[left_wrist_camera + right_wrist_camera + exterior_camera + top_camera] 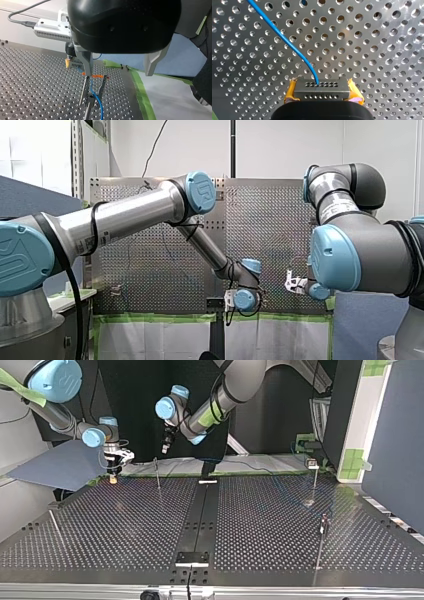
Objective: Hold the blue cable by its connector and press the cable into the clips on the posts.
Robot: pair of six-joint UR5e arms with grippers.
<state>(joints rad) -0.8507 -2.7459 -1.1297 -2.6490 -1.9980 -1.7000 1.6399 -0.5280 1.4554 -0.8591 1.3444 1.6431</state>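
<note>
The right gripper is clamped on the connector close to the table, with the cable trailing from it. The left gripper hangs wide open, holding nothing, above a post. The cable passes between the prongs of the post's clip.

The surface is bare metal, brushed to a soft sheen, with cleanly countersunk holes. The blue cable has a smooth, slightly glossy plastic jacket. Its connector is dark grey and matt, plastic by the look. The yellow pads of my right arm's jaws look soft and rubbery. My left arm's jaws are dull grey metal under a glossy black plastic housing. The green tape is matt, and the post is bare metal.
</note>
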